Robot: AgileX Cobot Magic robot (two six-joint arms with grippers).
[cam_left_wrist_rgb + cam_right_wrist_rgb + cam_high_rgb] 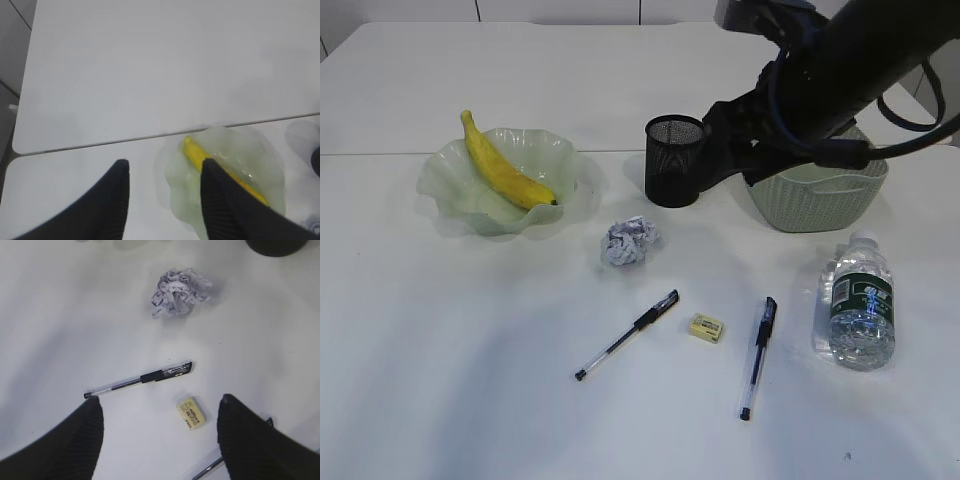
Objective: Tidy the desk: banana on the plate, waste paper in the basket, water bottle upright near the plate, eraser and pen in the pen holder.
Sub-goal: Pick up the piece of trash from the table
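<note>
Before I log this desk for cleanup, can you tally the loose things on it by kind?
Banana: 1
Plate: 1
Pen holder: 1
Basket: 1
Paper ball: 1
Pens: 2
Eraser: 1
Water bottle: 1
Total: 9

So the banana [504, 170] sits in the plate [445, 185] over on the left of the surface [450, 380]. Pen holder [673, 160] stands right of the plate, with the basket [817, 195] further right. Paper ball [631, 242] lies in front, between plate and holder. Nearer still: one pen [628, 334], the eraser [706, 327] just right of it, another pen [758, 357], then the bottle [857, 302] lying down far right.
</note>
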